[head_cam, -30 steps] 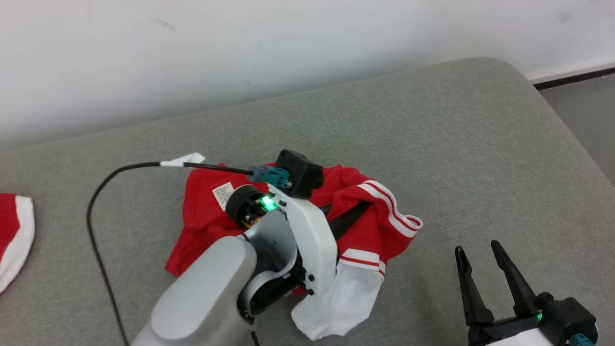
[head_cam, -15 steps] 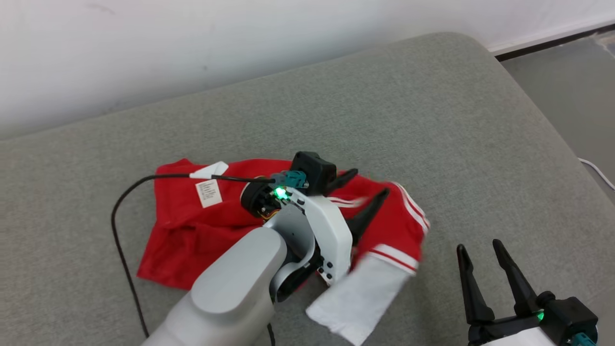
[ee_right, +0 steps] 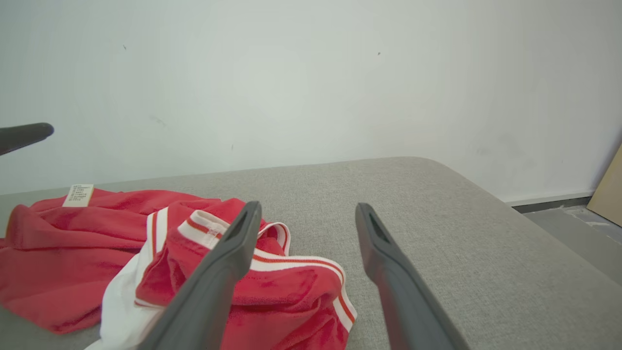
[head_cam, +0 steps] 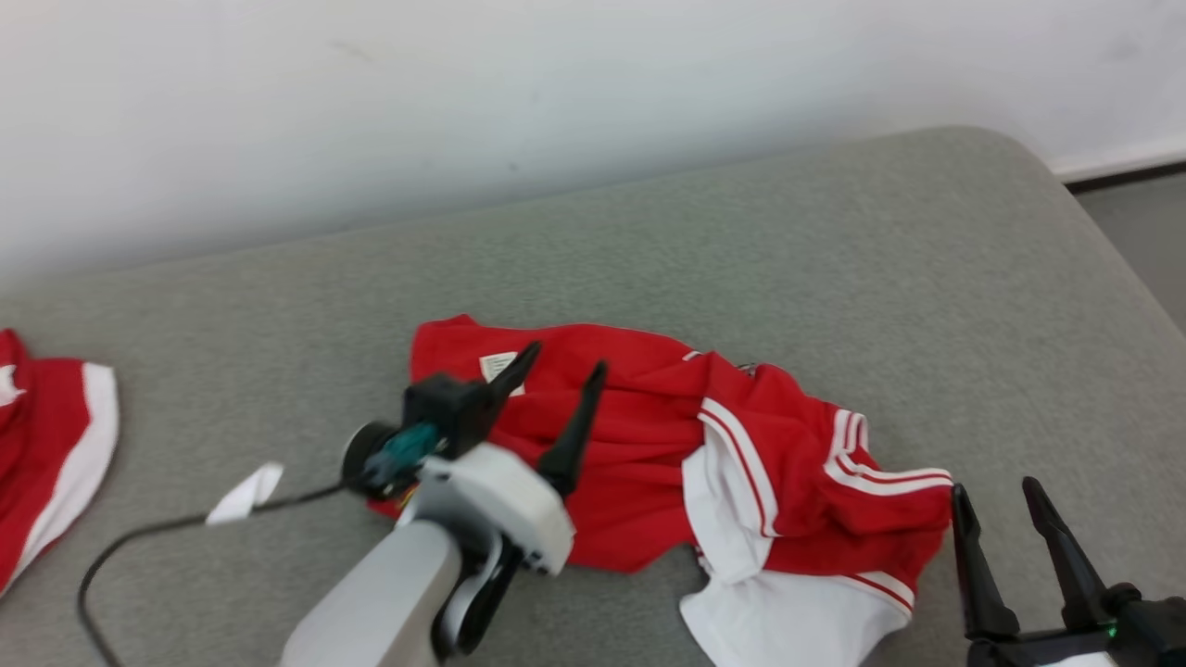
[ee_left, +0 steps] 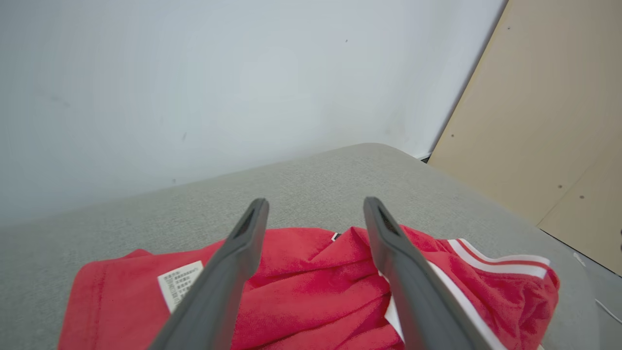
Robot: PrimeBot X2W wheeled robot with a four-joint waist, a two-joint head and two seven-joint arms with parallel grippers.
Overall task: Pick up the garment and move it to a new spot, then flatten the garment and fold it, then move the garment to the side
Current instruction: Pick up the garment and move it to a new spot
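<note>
Hovering with left claw (head_cam: 568, 358) spread wide, empty, slanting up-right off pale forearm (head_cam: 389, 593); parked with right claw (head_cam: 993, 488) spread too, upright, lower right.

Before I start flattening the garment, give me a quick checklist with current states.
1. Left gripper open and empty: ok.
2. Right gripper open and empty: ok.
3. Garment flat: not ok, bunched, worst at its right end.
4. Garment fully on the cushion: ok.
5. Cable clear of the garment: ok, it lies to its left.
6. Second garment apart: ok, at the far left edge.
</note>
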